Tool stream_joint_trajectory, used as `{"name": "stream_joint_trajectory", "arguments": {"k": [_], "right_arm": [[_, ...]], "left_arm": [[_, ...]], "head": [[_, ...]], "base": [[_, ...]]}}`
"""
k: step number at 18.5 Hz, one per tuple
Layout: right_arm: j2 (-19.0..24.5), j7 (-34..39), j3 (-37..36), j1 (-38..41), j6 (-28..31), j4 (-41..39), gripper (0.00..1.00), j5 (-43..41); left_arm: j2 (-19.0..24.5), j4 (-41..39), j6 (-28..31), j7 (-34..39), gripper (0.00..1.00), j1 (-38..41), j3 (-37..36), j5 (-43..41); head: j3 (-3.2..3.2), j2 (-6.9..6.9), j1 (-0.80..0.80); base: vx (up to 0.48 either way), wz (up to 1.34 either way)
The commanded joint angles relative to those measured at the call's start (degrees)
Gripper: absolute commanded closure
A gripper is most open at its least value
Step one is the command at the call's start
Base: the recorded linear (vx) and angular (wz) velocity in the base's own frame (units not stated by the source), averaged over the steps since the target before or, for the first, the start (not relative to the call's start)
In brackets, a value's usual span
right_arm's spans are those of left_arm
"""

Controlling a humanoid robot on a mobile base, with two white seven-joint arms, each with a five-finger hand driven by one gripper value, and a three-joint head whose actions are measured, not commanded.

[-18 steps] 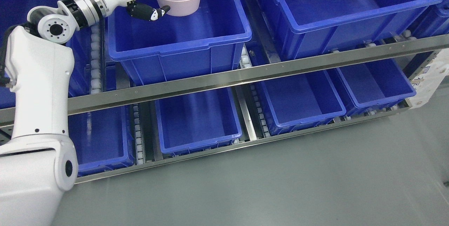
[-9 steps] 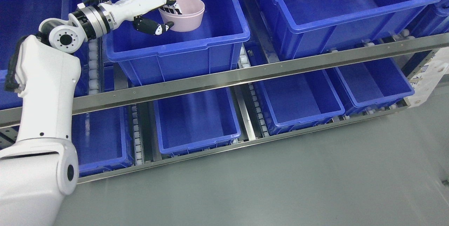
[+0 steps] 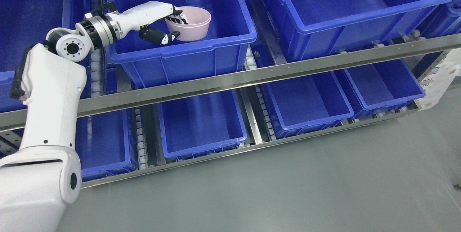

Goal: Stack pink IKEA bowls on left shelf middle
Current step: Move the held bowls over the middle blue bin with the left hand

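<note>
A pink bowl (image 3: 192, 26) is held upright inside the large blue bin (image 3: 223, 50) on the upper shelf level, near the bin's front wall. My left hand (image 3: 172, 23) grips the bowl's left rim, with fingers inside the bowl and the thumb (image 3: 164, 38) outside below it. The left arm reaches up from the lower left. Whether the bowl touches the bin floor is hidden by the bin's front wall. The right arm is not in view.
A second large blue bin (image 3: 360, 16) stands to the right on the same level. A steel shelf rail (image 3: 273, 73) runs across in front. Several smaller blue bins (image 3: 201, 124) sit on the lower level. Grey floor (image 3: 288, 188) lies below.
The camera has hardly shifted. Relative to the bin, my left hand with the pink bowl has come forward and lower, closer to the bin's front wall.
</note>
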Motion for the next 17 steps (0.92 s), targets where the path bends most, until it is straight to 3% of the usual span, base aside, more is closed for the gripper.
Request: {"name": "stream_joint_trajectory", "arguments": {"k": [1,3,12,17], "right_arm": [[-1.0,0.0,-0.6,1.7,0.0,-1.9,0.00,-2.9],[-1.0,0.0,-0.7,1.7,0.1,-1.9,0.00,-2.9],[-1.0,0.0,-0.6,1.7,0.1,-1.9,0.00,-2.9],[-1.0,0.0,-0.6,1.7,0.1,-1.9,0.00,-2.9]], "left_arm": [[0.0,0.5,0.0,0.1,0.57,0.1,-0.2,0.3],[0.0,0.4,0.0,0.1,0.45,-0.5,-0.1,0.3],[1.0,0.0,-0.1,0.2,0.09,-4.8,0.1,0.3],[1.0,-1.2,0.0,0.2,0.01,-5.3,0.2,0.2]], "head": [[0.00,0.00,0.00],[0.00,0.00,0.00],[0.00,0.00,0.00],[0.00,0.00,0.00]], "base": [[0.000,0.00],[0.000,0.00],[0.000,0.00],[0.000,0.00]]}}
